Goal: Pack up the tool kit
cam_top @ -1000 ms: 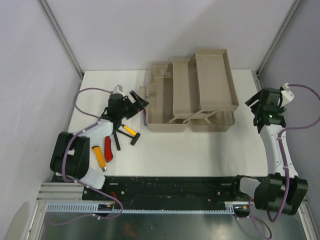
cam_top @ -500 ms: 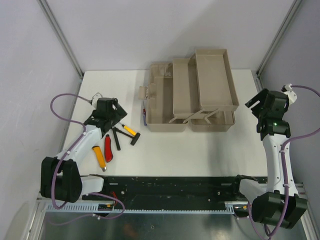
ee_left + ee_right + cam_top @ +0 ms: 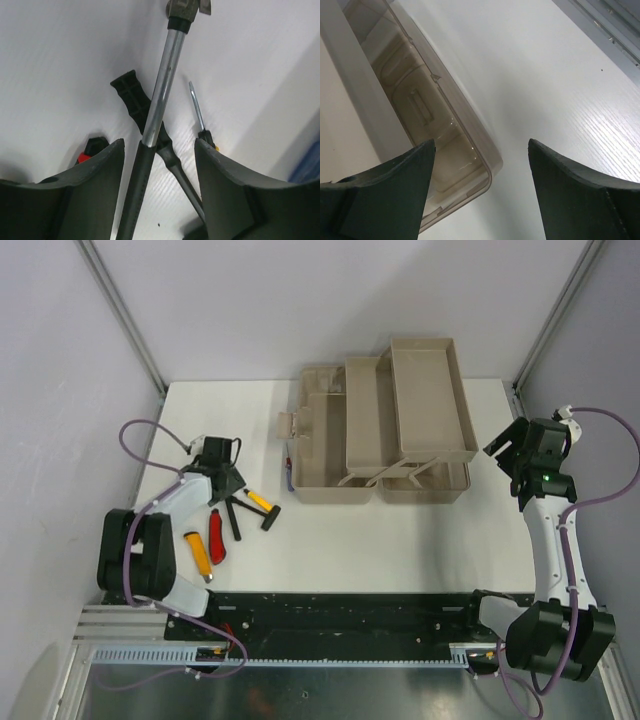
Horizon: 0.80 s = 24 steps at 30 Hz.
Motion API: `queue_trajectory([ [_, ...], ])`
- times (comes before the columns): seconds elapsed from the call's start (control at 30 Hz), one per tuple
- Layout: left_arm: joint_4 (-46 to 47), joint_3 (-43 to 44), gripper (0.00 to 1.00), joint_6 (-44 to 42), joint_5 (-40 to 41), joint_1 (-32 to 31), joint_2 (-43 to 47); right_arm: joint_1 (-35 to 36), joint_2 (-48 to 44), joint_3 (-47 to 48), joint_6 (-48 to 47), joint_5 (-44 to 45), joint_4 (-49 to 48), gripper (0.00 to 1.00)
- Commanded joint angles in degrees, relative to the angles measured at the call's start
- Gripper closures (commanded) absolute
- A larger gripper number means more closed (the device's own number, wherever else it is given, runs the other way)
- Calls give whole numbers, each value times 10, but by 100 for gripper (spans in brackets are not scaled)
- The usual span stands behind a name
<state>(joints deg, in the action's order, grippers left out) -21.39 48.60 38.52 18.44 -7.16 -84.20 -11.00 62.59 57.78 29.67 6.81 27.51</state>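
Since the tools are all heaped at the left of the table (image 3: 400, 530), it makes sense that the left gripper (image 3: 232, 486) is the one hanging low over them. In its wrist view the left gripper (image 3: 157, 150) is spread wide with nothing pinched, one finger on each side of the hammer (image 3: 165, 85). My guess is it lines up across the shaft because that's the thinnest, easiest bit to close on. The hammer lies on top of a black handle (image 3: 132, 95). A screwdriver (image 3: 196, 107) sits just beside it and a red tool (image 3: 87, 155) peeks out by the other finger, so a sloppy grab could snag a neighbour. The toolbox (image 3: 325, 440) is at the back middle of the table, open, with its trays (image 3: 430, 390) fanned out and looking bare, so there's room to drop stuff in. The right gripper (image 3: 505, 458) is also spread and holding nothing, just off the box's right end. Its camera shows only that toolbox (image 3: 445, 150) corner, so I reckon it's parked there to steady or fold the box later.
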Motion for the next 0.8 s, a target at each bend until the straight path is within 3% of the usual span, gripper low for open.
queue_trajectory([
  [0.0, 50, 32, 40, -52, 19, 11, -30, -2, 5, 21, -12, 1, -20, 21],
  [0.13, 66, 53, 48, -75, 12, 17, -59, -2, 9, 21, -12, 5, -20, 21],
  [0.4, 76, 116, 53, -119, -15, 53, -117, -5, 15, 21, -10, 14, -26, 21],
  [0.57, 90, 109, 59, -139, -36, 56, -130, -6, 19, 20, -3, 19, -26, 21],
  [0.67, 101, 97, 58, -143, -48, 56, -128, -7, 21, 20, -2, 22, -26, 21],
  [0.77, 107, 93, 49, -146, -54, 56, -127, -7, 22, 20, -1, 24, -25, 21],
])
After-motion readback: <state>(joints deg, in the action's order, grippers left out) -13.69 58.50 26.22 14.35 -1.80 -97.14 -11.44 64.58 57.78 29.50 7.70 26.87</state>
